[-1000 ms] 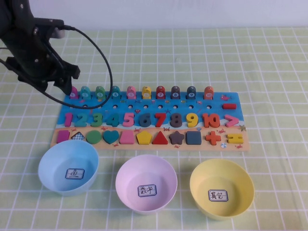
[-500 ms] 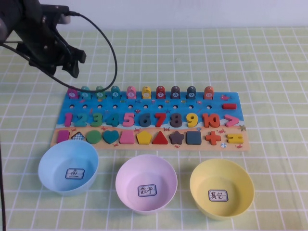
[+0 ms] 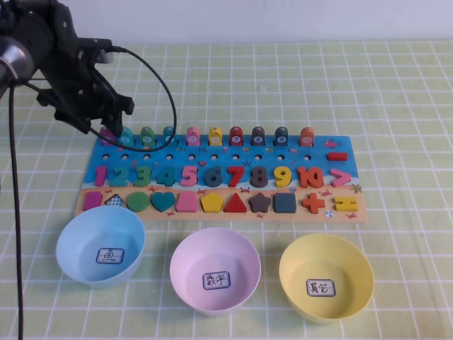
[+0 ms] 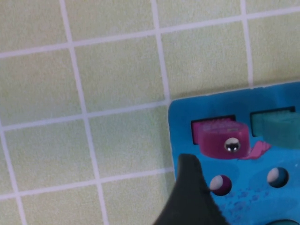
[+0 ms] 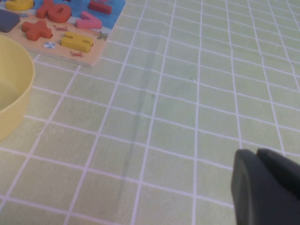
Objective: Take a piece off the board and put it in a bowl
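Piece (image 3: 107, 134), purple-magenta, seated upright in the far left slot of the board (image 3: 219, 177), at the head of the fish row. Left gripper (image 3: 106, 126) poised right at that corner, fingers spread either side of the piece, seemingly not yet closed on it. In the left wrist view, piece (image 4: 224, 140) sitting in its slot just beyond one dark fingertip (image 4: 190, 187), a teal fish (image 4: 276, 126) beside it. Bowl (image 3: 100, 245), light blue, near the board's front left corner, well apart from the piece. Right gripper (image 5: 265, 187) off over bare cloth beyond the board's right end, fingers seemingly pressed together.
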{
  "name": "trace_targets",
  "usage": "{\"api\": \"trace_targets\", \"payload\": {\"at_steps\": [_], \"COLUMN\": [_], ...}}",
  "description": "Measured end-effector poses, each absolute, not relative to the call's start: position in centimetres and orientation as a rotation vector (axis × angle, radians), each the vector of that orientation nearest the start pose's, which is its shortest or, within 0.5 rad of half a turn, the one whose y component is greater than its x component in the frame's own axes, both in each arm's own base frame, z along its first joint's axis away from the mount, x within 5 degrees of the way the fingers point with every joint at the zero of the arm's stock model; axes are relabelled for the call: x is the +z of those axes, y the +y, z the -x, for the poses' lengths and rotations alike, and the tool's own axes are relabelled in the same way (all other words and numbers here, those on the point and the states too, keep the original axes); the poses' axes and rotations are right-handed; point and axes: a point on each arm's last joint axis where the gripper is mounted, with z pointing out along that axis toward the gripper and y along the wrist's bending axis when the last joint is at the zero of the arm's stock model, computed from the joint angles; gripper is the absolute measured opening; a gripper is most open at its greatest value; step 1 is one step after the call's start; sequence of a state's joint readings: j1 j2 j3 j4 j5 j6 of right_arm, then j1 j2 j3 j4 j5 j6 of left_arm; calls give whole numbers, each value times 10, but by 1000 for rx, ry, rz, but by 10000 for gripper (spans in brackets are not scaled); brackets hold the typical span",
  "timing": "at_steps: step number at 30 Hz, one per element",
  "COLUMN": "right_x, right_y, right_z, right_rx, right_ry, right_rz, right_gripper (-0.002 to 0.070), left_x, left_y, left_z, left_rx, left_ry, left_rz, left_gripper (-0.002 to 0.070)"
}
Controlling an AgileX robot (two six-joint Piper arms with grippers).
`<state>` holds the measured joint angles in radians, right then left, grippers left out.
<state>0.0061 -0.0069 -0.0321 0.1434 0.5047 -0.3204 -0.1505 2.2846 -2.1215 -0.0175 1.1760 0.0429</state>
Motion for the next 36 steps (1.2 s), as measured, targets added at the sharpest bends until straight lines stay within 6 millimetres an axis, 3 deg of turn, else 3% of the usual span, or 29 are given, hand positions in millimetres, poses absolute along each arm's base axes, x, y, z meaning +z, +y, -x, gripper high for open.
{"api": "trace_targets", "payload": {"at_steps": [9,15,36], "right_x": [180,180,180], "right_y": [7,7,7], "right_z": [-48,-48,-48], "right_rx": [-58,-58,-58], "right_ry": [1930,1930,1930], "right_rz": [240,240,240], "right_gripper": [-17,-17,-17], "left_x": [225,225,226], "left_y": [-67,-53,-56], "left_z": [-491,-494,-498], "left_rx": [-38,-100,-165], "left_ry": [2811,2804,2756], "left_rz": [-235,-157,-139], "left_gripper": [428,377,361]}}
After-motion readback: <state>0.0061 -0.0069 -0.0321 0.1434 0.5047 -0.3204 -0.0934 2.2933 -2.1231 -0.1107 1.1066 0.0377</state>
